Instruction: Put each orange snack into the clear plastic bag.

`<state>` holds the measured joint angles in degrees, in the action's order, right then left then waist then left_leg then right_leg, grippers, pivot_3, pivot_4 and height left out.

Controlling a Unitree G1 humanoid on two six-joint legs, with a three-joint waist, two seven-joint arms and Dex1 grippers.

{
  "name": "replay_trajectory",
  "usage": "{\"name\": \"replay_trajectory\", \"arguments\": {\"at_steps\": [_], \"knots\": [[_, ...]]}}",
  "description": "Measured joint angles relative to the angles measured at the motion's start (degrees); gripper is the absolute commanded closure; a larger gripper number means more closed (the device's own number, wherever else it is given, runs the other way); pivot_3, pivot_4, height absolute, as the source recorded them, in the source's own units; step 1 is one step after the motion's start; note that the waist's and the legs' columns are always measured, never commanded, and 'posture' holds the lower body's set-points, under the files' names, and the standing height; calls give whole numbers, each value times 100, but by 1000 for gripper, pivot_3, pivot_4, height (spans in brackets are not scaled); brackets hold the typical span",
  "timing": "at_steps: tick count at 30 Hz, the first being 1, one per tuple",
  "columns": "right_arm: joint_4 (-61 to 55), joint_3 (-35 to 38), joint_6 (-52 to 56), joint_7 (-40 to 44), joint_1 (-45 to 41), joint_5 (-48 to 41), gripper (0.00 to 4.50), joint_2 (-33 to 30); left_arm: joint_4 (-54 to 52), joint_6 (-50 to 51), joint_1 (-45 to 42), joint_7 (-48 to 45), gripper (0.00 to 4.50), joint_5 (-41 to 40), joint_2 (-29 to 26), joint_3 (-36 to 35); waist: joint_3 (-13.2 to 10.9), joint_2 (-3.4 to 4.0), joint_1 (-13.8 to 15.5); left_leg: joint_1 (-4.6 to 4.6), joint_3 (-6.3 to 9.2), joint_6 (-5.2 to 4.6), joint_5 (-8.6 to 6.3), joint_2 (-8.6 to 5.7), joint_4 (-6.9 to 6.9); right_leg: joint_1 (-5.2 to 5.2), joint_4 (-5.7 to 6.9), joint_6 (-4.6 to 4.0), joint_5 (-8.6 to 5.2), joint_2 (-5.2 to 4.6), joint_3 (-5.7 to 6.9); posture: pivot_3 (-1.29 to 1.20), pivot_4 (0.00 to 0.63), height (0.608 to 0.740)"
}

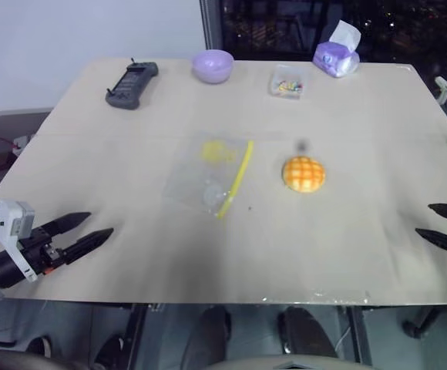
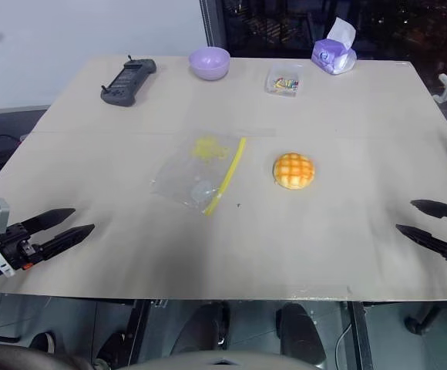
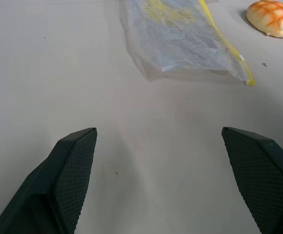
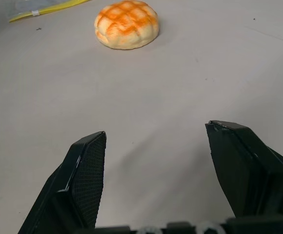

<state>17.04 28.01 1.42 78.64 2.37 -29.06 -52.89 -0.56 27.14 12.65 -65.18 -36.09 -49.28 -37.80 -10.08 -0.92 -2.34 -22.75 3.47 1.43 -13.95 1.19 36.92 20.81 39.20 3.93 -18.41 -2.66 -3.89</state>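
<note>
Both grippers hover empty with fingers spread, the left gripper (image 1: 92,226) over the table's (image 1: 362,254) near left corner, the right gripper (image 2: 422,218) at its near right edge. Between them, mid-table, lie the clear plastic bag (image 1: 208,176) and, just right of it, the orange snack (image 1: 303,173). Head views alone show the lilac bowl (image 1: 213,65) at the far edge.

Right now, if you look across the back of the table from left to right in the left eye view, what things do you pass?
Black remote controller → lilac bowl → small clear box of colourful bits → purple tissue pack.
</note>
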Motion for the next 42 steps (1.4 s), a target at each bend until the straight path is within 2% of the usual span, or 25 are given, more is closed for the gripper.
{"name": "replay_trajectory", "arguments": {"at_steps": [7,24,27,30,32,33,35,38,42], "knots": [[-4,8,218,136,-325,-187,921,-228,3,-87,35,-32,103,-1,95,70,-6,9,-4,2,2,0,0,1,-1,-1,-2,0,0,2,2,0,150,740],[-84,8,337,114,-326,-238,921,-233,223,-277,-105,-61,103,9,209,428,-6,10,2,-2,3,-3,-2,0,-5,-6,-17,1,1,0,6,0,150,740],[-126,8,343,92,-331,-241,921,-232,125,99,-148,149,103,-179,336,461,-6,11,3,-2,3,-3,-2,1,-5,-7,-17,2,1,-1,5,0,150,740],[-271,8,382,53,-332,-253,921,-218,-277,1062,-300,812,103,-713,734,559,-6,11,7,-1,8,-4,-2,6,-3,-12,-16,3,2,-3,6,0,150,740],[-442,4,439,-10,-332,-284,921,-142,-560,1735,-516,1461,103,-1213,1210,654,-6,10,23,-2,13,-4,-2,7,0,-13,-14,4,3,-4,10,0,150,740],[-611,-2,481,-58,-314,-309,921,-47,-671,2173,-680,2012,103,-1614,1622,684,-5,9,29,-3,16,-4,-2,8,4,-14,-12,4,3,-4,13,0,150,740],[-787,-10,531,-106,-262,-350,921,32,-838,2459,-783,2527,103,-2000,2009,662,-3,8,31,-4,19,-4,-3,7,8,-16,-11,5,3,-4,14,0,150,740],[-1333,-10,767,-284,-167,-533,921,202,-1406,2817,-830,3737,103,-2684,2953,716,5,21,47,-2,17,-6,-4,3,16,-27,-13,9,5,-11,10,0,150,740],[-2139,-65,1110,-523,-60,-798,921,342,-1507,2937,-1177,4943,103,-3201,3654,859,19,33,130,8,25,-6,-4,-14,30,-42,-12,17,9,-6,16,0,150,740]]}}
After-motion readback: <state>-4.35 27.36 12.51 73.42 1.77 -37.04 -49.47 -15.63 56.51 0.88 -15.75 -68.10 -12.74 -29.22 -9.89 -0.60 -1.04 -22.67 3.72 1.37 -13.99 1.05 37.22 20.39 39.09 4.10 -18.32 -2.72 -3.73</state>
